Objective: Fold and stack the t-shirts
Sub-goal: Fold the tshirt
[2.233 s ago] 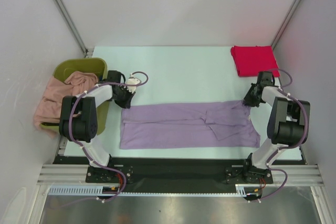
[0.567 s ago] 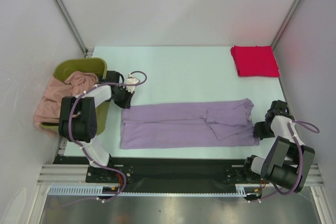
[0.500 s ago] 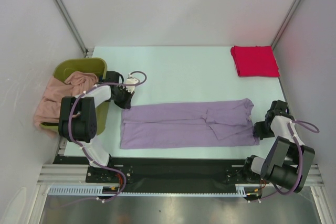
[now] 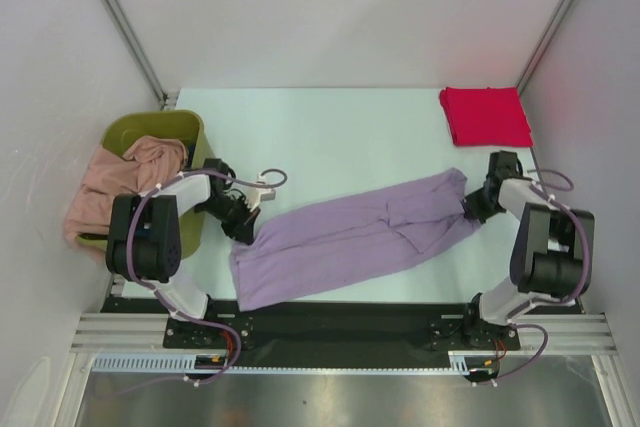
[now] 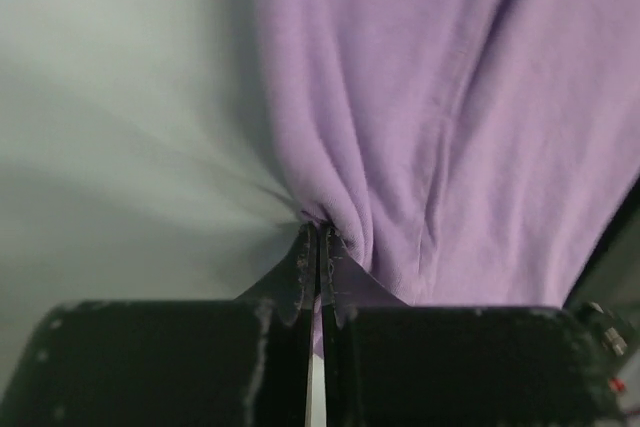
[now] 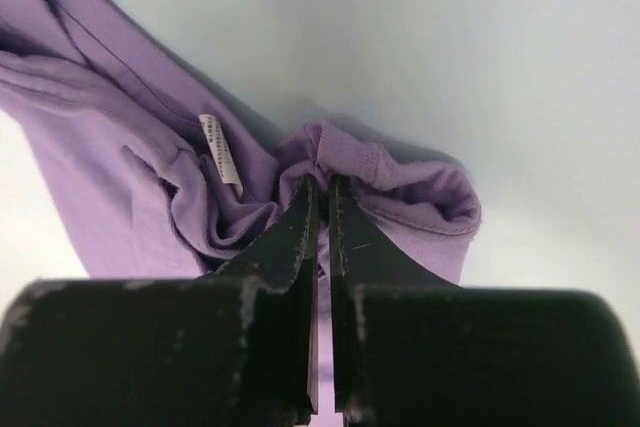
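The lavender-purple t-shirt [image 4: 355,235], folded into a long strip, lies slanted across the table from near left to far right. My left gripper [image 4: 243,224] is shut on its left end; the pinched cloth [image 5: 340,127] bunches at the fingertips. My right gripper [image 4: 472,204] is shut on its right end, where the hem and a white label [image 6: 219,154] gather. A folded bright red t-shirt [image 4: 486,115] lies at the far right corner. A salmon-pink t-shirt [image 4: 110,185] hangs over the bin. The dark blue t-shirt is out of view.
An olive-green plastic bin [image 4: 158,132] stands at the left edge of the table. Grey walls close in on the left, right and far sides. The black rail with the arm bases [image 4: 340,322] runs along the near edge.
The right gripper moved from the strip's near right corner to its far right end and closed on it. The left gripper shifted nearer. The strip now lies slanted instead of straight.
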Available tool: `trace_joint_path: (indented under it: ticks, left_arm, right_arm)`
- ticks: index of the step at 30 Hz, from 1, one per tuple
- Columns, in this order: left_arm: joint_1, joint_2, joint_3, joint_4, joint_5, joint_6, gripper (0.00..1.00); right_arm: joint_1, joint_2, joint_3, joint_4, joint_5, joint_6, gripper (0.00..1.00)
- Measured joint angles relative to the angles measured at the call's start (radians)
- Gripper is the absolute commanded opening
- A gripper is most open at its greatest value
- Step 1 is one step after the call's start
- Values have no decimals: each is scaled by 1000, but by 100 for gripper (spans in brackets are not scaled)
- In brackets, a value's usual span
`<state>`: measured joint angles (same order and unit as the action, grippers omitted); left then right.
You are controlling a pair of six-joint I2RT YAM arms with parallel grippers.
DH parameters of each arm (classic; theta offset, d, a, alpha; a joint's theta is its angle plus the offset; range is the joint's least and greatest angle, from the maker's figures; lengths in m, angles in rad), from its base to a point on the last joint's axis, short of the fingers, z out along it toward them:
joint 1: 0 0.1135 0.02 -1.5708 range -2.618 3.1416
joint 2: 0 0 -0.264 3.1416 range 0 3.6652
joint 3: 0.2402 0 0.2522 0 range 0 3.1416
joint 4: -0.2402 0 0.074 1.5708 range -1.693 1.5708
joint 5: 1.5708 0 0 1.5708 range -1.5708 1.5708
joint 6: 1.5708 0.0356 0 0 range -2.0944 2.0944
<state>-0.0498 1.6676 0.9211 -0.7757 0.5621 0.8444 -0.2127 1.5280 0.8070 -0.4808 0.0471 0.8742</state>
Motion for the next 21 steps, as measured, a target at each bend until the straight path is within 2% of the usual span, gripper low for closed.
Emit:
trace_joint_path:
  ticks: [5,10,16,21]
  left_arm:
    - [-11,1,-45,-179,47,137,0]
    - [-35,13,-67,-261,81,209,0]
    - [-154,16,-77,-253,141,183,2]
    - [-279,76,-26,-243,216,113,2]
  right_arm:
    - [108,203,193,109,-25,-29,0]
    - [201,428,462,150,-61,-52,0]
    - [276,657,781,144,-82,-65,0]
    - [304,872,1125,84,-98,-80,0]
